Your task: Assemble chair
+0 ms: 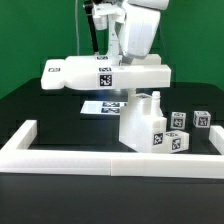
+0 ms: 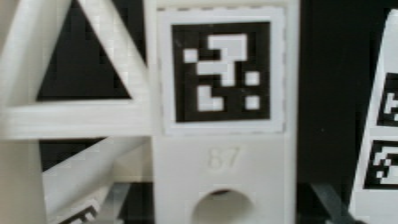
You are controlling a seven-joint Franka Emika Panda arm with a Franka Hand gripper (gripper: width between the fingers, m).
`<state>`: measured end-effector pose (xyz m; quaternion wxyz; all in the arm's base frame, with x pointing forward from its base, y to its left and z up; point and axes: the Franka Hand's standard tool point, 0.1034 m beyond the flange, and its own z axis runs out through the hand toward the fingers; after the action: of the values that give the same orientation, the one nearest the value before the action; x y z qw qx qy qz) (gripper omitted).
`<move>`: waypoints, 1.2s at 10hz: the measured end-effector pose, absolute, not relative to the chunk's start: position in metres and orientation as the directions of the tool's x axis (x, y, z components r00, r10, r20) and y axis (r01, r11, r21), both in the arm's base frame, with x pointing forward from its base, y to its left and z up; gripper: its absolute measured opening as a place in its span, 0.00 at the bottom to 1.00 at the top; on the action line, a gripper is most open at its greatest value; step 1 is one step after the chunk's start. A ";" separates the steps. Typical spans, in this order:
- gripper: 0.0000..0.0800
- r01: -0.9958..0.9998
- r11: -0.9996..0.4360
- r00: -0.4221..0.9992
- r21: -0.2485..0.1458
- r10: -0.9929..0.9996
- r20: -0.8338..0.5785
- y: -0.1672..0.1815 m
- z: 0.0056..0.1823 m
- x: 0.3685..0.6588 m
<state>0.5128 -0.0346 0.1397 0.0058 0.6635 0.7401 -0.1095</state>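
A wide flat white chair slab (image 1: 105,75) with black-and-white tags hangs level above the table. My gripper (image 1: 108,58) comes down onto its top from the arm and is shut on it. Below and toward the exterior view's right stands a blocky white chair piece (image 1: 143,122) with tags on its faces. The wrist view is filled by a tagged white strip (image 2: 217,80) with a round hole (image 2: 222,205) near its end. A white frame with a slanted bar (image 2: 71,90) lies beside it. My fingertips show at the bottom there.
The marker board (image 1: 103,106) lies flat under the slab. Small tagged white pieces (image 1: 178,120) (image 1: 203,118) (image 1: 178,142) sit at the exterior view's right. A low white border wall (image 1: 110,160) runs along the front and turns back at the exterior view's left (image 1: 20,138).
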 end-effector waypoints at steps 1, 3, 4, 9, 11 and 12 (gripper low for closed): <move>0.36 0.969 0.183 -0.207 -0.169 0.968 -0.140 -0.036 0.139 0.512; 0.36 0.937 0.296 -0.320 -0.185 0.940 -0.120 -0.037 0.139 0.512; 0.36 0.933 0.309 -0.333 -0.183 0.935 -0.119 -0.034 0.140 0.513; 0.36 0.943 0.308 -0.323 -0.123 0.938 -0.128 -0.033 0.137 0.519; 0.36 0.944 0.319 -0.328 -0.081 0.936 -0.132 -0.030 0.137 0.520; 0.36 0.942 0.323 -0.332 -0.089 0.934 -0.130 -0.028 0.138 0.520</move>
<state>0.5196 -0.0278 0.1375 0.0274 0.5771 0.8128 -0.0740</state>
